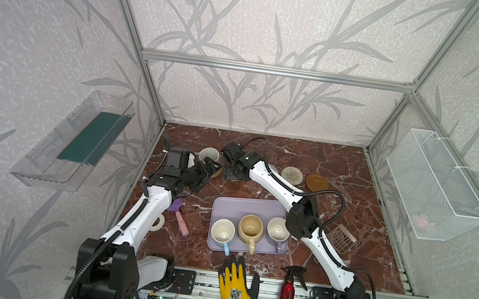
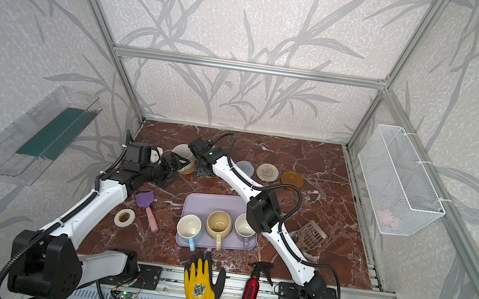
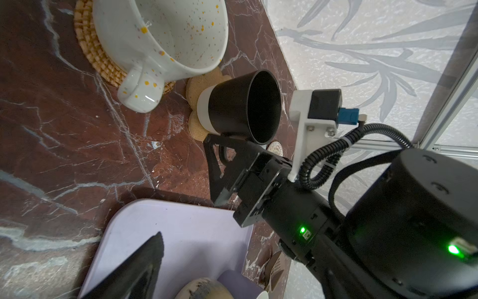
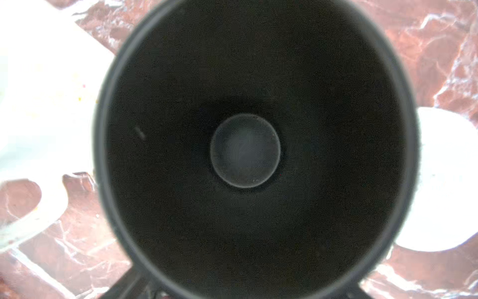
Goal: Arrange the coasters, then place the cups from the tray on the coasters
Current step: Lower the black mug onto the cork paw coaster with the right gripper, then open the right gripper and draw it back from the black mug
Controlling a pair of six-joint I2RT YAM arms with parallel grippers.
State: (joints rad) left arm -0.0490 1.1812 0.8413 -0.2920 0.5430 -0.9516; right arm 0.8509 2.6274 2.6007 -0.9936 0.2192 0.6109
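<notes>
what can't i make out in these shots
- black mug: hidden under the right gripper in both top views; fills the right wrist view.
- paw-shaped coaster: mostly covered by that mug in the left wrist view.
- lavender-grey mug: partly behind the right arm's elbow in both top views.
- white speckled mug and a round coaster: washed out white in the right wrist view; which coaster is unclear.

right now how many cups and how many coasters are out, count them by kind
cups: 5 (white speckled cup, black cup, light blue cup, beige-yellow cup, lavender-grey cup)
coasters: 5 (orange woven coaster, tan paw coaster, grey-blue coaster, cream spiral coaster, amber-brown coaster)
total: 10
</notes>
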